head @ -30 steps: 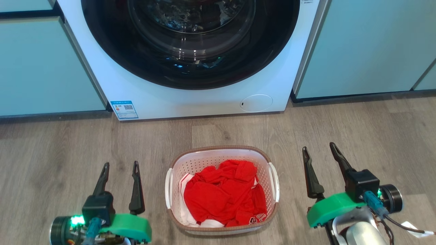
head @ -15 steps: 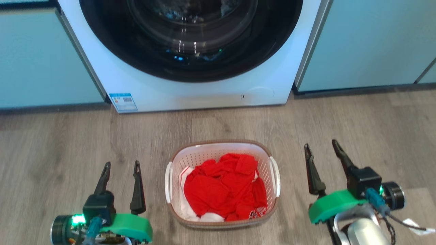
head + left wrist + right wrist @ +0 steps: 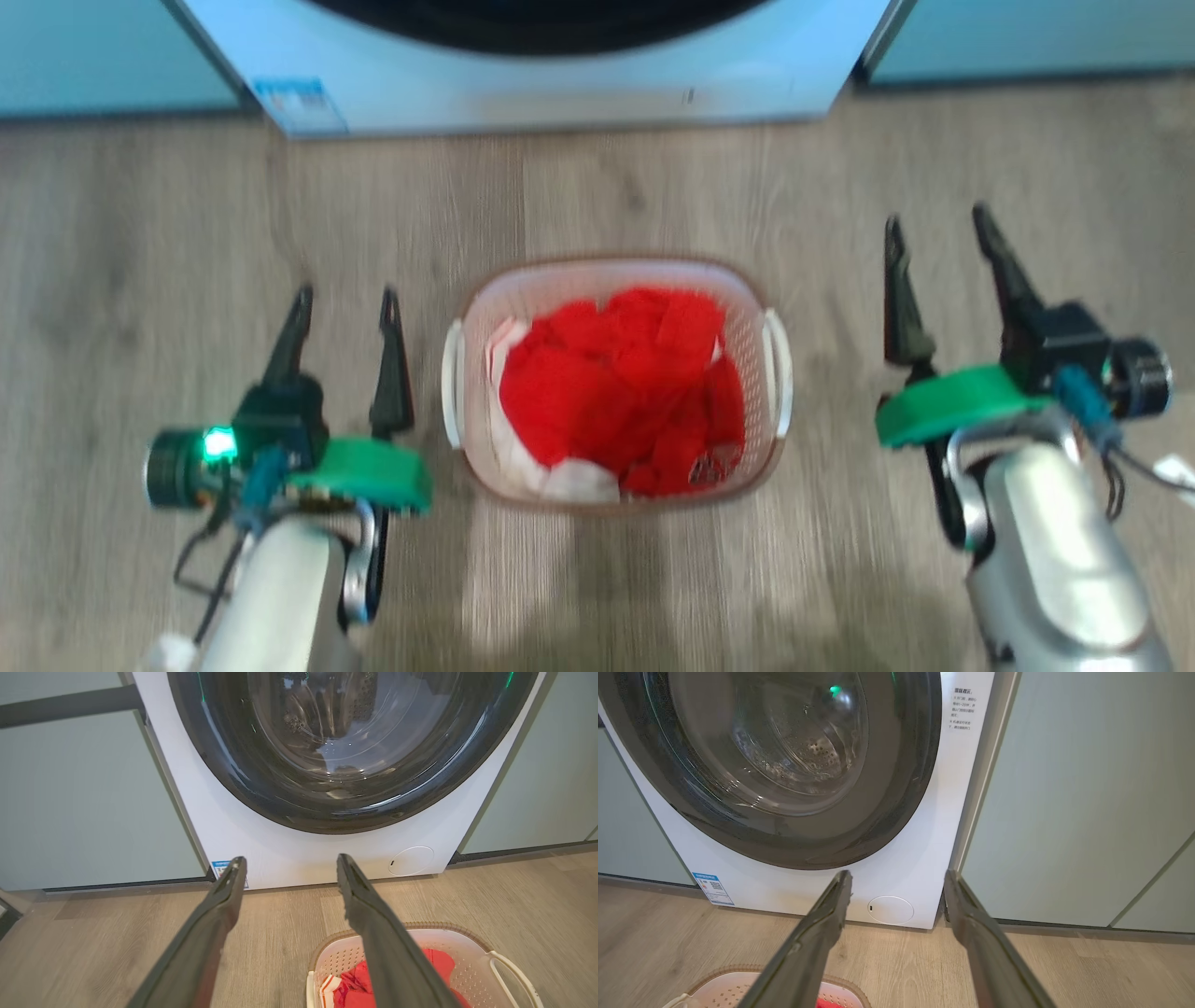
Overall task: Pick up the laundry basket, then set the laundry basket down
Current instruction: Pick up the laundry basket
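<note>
The laundry basket (image 3: 761, 308), white with perforated walls and a brown rim, stands on the wooden floor between my arms, holding red and white clothes (image 3: 616, 387). Its white handles face each gripper. My left gripper (image 3: 345, 303) is open just left of the basket, fingers pointing at the washer, apart from the handle. My right gripper (image 3: 938, 229) is open a little further off on the right. In the left wrist view the laundry basket (image 3: 467, 947) lies low right of the open left gripper (image 3: 289, 863). In the right wrist view the basket's rim (image 3: 724, 977) sits below the open right gripper (image 3: 896, 875).
A white front-loading washing machine (image 3: 560, 84) with its dark round door (image 3: 345, 751) stands straight ahead, flanked by pale green cabinets (image 3: 1087, 802). Bare wood-look floor (image 3: 140, 233) lies around the basket and outside both arms.
The head camera has tilted down, so the washer has slid up the picture and both forearms show more. Both grippers remain open beside the basket.
</note>
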You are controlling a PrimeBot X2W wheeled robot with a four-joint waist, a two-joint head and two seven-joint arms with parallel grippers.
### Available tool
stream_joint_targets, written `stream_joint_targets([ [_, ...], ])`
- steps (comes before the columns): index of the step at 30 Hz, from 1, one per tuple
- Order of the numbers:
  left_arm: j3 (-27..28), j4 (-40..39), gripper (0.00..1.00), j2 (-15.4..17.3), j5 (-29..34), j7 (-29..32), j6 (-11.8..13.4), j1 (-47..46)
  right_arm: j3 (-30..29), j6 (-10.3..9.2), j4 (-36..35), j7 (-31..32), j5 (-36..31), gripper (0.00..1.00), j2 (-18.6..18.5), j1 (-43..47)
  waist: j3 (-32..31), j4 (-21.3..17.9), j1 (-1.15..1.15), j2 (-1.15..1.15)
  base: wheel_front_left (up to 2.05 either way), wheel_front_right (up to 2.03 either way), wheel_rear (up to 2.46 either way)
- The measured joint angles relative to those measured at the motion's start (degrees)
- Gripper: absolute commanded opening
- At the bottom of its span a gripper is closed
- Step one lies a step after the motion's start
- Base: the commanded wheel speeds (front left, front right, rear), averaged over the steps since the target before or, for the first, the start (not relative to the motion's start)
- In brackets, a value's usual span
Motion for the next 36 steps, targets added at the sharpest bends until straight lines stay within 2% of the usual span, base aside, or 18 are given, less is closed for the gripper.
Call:
stream_joint_targets([
  [8,-0.75,4.64,1.00,-0.40,-1.55,-0.08,0.49,-9.50,-1.65,0.00,2.42,-0.25,-1.65,1.00,-0.12,-8.26,11.65,1.02,0.00,0.00,0.00,0.00,0.00],
  [16,-2.12,10.29,1.00,-0.67,-4.56,-0.09,0.45,-14.23,-2.59,0.00,6.35,-0.35,-2.32,1.00,-0.45,-12.21,21.86,2.41,0.01,0.00,0.00,0.00,0.00],
  [32,-10.12,24.62,1.00,-0.93,-11.28,-0.09,-3.13,-22.08,-3.65,0.00,15.78,-0.35,-3.26,1.00,-0.88,-15.78,30.09,3.97,0.01,0.00,0.00,0.00,0.00],
  [36,-12.35,28.53,1.00,-0.96,-11.57,-0.09,-3.39,-24.37,-3.35,0.00,17.58,-0.35,-3.25,1.00,-0.89,-16.44,31.42,4.12,0.01,0.00,0.00,0.00,0.00],
])
